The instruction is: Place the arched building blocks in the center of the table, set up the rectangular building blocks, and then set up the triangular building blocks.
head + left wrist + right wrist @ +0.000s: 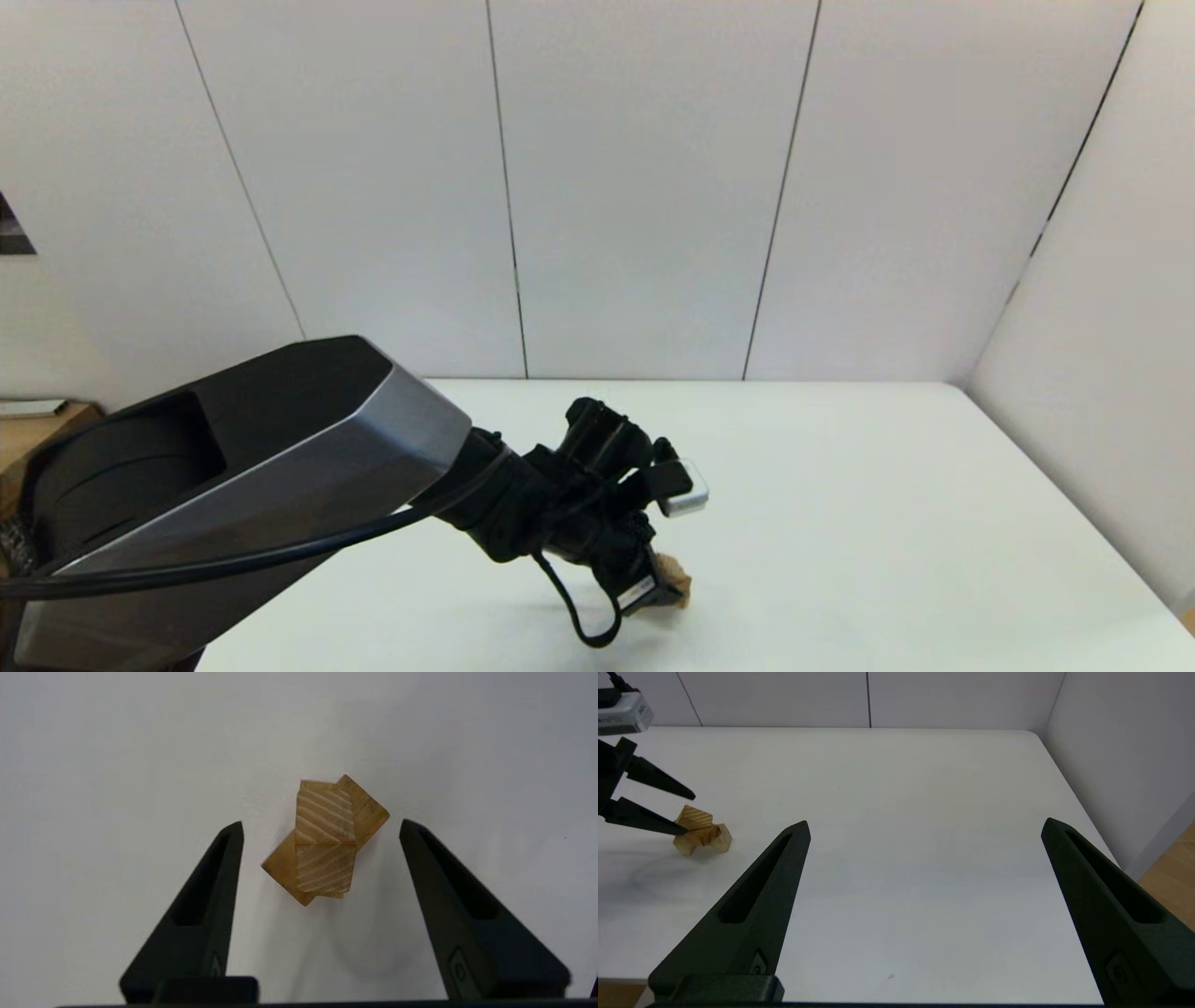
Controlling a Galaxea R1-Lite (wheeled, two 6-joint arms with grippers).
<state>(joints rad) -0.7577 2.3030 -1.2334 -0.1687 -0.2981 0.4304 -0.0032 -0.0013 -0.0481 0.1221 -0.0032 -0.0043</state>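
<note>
A small pile of light-wood blocks stands on the white table. The triangular block lies on top, ridge up. Under it the rectangular block lies turned diagonally. A thin strip of a third block peeks out below; I take it for the arched block, but its hollow is hidden. My left gripper hangs open just above the pile, one finger on each side, touching nothing. In the right wrist view the pile sits beside the left gripper. My right gripper is open and holds nothing, well away from the pile.
In the head view the left arm covers most of the pile; only a corner of wood shows. White wall panels close off the table's far and right sides. Bare tabletop stretches between the pile and the right edge.
</note>
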